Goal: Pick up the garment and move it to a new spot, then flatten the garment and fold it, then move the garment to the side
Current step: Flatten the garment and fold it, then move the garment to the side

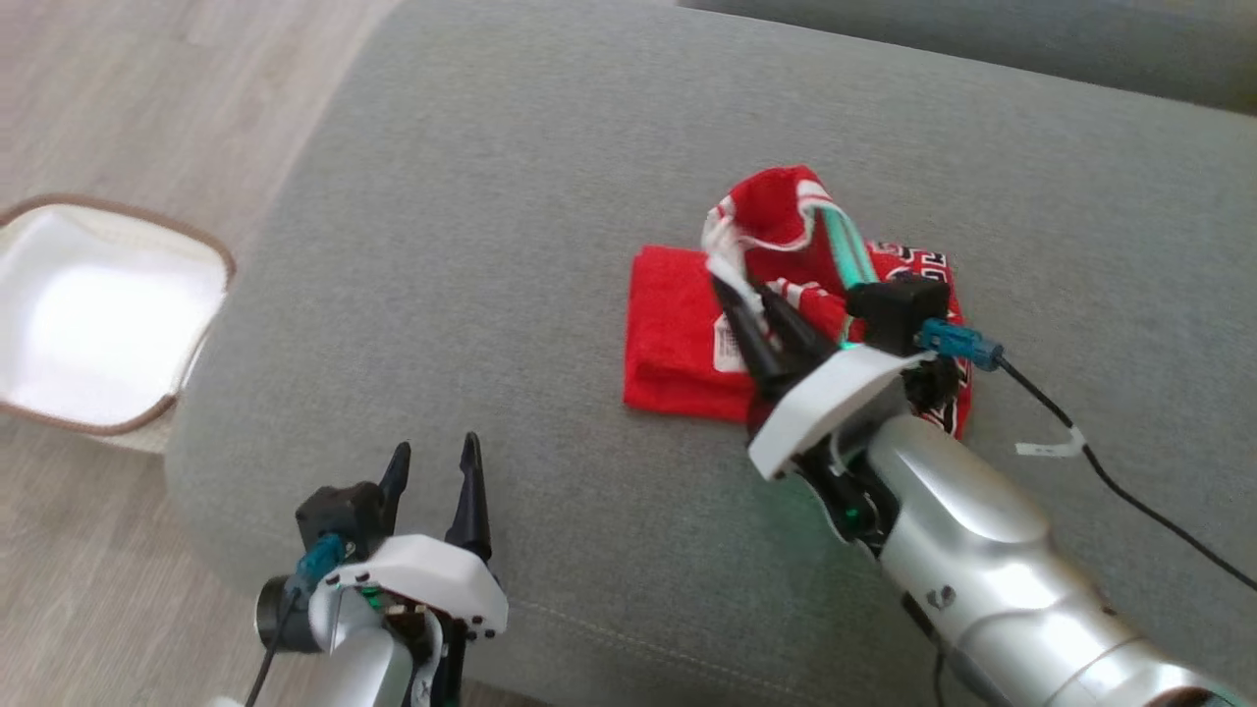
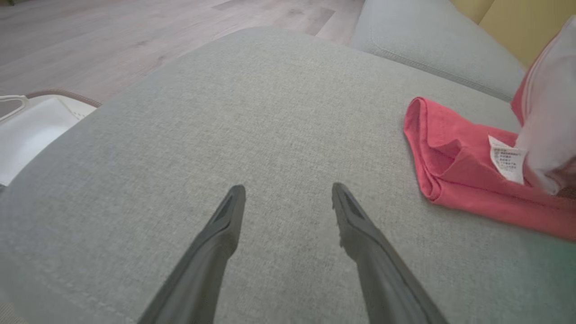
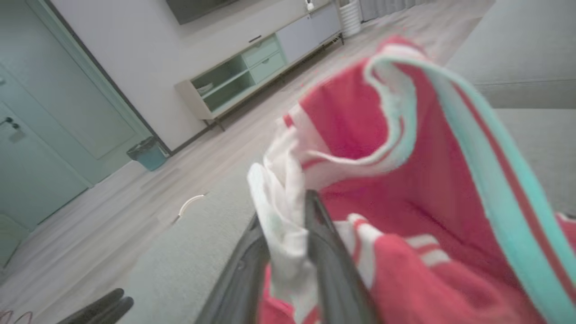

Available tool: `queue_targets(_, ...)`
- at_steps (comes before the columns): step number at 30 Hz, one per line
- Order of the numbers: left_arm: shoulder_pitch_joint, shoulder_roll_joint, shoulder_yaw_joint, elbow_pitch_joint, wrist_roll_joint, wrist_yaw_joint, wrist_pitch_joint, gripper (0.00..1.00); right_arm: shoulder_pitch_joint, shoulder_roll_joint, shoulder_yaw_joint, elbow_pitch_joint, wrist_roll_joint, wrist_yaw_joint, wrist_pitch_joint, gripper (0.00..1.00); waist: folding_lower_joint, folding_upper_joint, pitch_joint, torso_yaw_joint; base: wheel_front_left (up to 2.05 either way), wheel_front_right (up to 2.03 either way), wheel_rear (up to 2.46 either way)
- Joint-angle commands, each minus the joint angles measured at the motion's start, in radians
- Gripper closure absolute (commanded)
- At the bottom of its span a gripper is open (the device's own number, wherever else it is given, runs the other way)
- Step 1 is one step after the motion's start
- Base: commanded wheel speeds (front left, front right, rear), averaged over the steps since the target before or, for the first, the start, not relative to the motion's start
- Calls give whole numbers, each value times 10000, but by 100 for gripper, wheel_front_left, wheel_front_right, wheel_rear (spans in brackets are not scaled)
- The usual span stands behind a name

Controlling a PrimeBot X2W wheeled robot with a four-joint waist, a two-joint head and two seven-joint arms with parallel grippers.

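Red garment (image 1: 687, 334) sits near the middle of the grey sofa seat (image 1: 550, 196), mostly folded into a flat block. One white-trimmed edge is pulled up off the seat. The right gripper (image 1: 746, 290) is on it, fingers pinched together on that white trim with cloth bunched between them. The left gripper (image 1: 435, 447) hovers over the seat's front edge, well apart from the garment, fingers spread and holding nothing. A white basket (image 1: 211, 241) stands on the floor beside the seat's left edge.
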Motion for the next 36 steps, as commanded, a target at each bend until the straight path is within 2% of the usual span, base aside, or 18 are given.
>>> queue_targets(1, -180, 107, 229, -270, -60, 70, -122, 0, -343, 246, 102, -337, 89, -9, -182, 0, 0, -1, -53, 64, 0, 0, 0)
queue_targets(6, -235, 107, 384, -375, -29, 223, -122, 0, -471, 235, -399, -162, -491, -9, -479, 0, 0, -1, -164, -351, 0, 0, 0)
queue_targets(14, -384, 106, 754, -594, 344, 307, -122, 0, 587, -69, -3810, -784, -2929, -9, -504, 0, 0, -1, -358, -1737, 0, 0, 0)
queue_targets(21, -289, 106, 1212, -737, 828, 390, -122, 0, 1685, 139, -5491, -1170, -4451, -9, -506, 0, 0, -1, -482, -2946, 0, 0, 0)
queue_targets(28, 65, 106, 1675, -983, 994, 456, -122, 0, 2491, 258, -5734, -1158, -4887, -9, -506, 0, 0, -1, -450, -3874, 0, 0, 0)
queue_targets(36, 387, 106, 1869, -1067, 1103, 534, -122, 0, 2908, 270, -5399, -1128, -4429, -9, -507, 0, 0, -1, -457, -4319, 0, 0, 0)
